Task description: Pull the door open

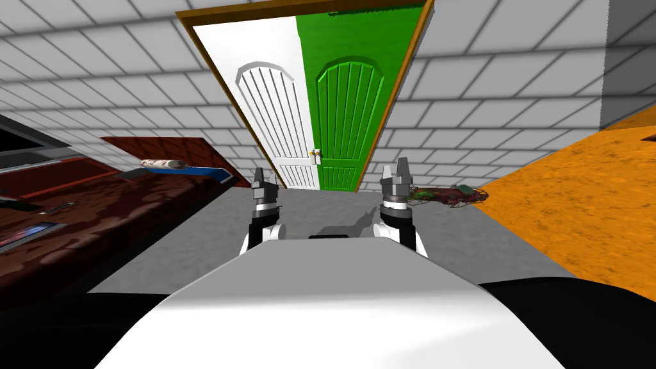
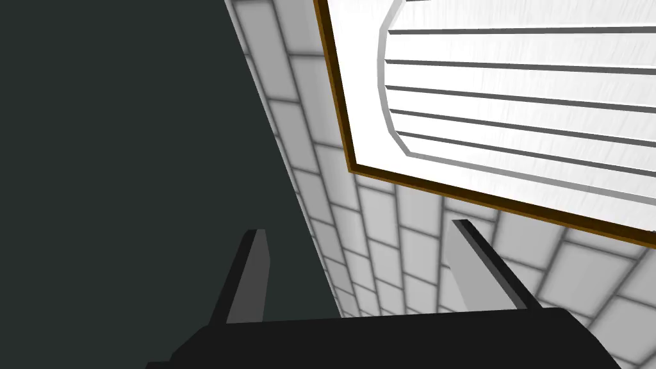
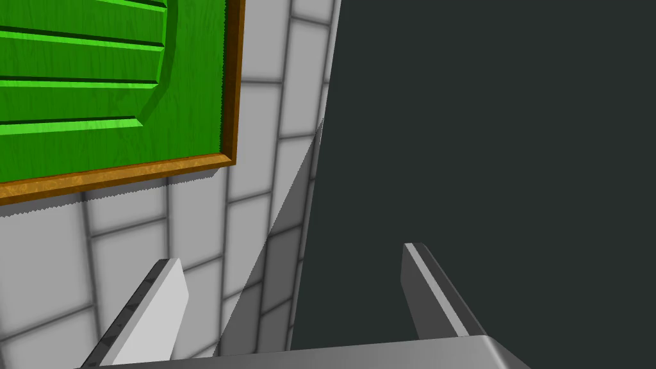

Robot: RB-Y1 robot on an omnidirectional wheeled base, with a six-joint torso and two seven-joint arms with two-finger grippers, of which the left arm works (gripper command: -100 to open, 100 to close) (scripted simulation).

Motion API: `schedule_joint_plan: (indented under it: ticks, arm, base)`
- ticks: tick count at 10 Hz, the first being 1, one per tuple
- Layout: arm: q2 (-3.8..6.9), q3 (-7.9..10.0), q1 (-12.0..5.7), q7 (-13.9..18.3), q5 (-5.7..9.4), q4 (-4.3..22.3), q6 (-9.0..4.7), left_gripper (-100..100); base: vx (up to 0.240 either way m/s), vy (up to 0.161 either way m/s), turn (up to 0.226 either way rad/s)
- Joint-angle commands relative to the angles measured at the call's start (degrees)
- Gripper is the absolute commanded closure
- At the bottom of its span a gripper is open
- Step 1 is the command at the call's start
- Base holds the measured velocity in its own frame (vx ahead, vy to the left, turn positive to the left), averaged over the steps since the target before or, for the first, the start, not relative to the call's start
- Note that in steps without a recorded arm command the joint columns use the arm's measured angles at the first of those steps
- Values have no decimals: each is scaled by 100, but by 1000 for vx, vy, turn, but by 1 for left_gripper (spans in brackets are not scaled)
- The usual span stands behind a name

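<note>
Gaping empty, left pincer [image 2: 359, 226] faces white door [image 2: 512, 77], right pincer [image 3: 291, 252] green door [image 3: 77, 96]; handle [image 1: 314, 154] between.

We see wood grain on the green door leaf [image 1: 349, 96] & its brown frame [image 1: 397, 96]; the white leaf [image 1: 269, 109] looks brushed, matt. The wall [image 1: 512, 77] = smooth tiles w/ grey grout; the orange side surface looks rough, speckled.

No writing, label, brand, number or sign could be read anywhere. The door [image 1: 320, 102], half white and half green, carried only grooved panels and a small handle, and the tiled wall [image 1: 512, 83] around it was plain. The things lying on the dark red desk [image 1: 96, 211] were too small to show any lettering.
</note>
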Motion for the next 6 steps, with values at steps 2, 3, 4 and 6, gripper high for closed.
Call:
schedule_joint_plan:
  ticks: [2, 3, 4, 6]
  arm:
    - [96, 30, -103, 37, 19, 244, 21, -100]
    - [134, 44, -149, 53, 28, 351, 30, -100]
    - [156, 52, -176, 63, 33, 416, 35, -100]
    - [221, 77, -262, 94, 48, 618, 52, -100]
  base:
    - [134, 31, -49]
    - [182, -15, -27]
    - [156, 7, -29]
    - [138, 5, -39]
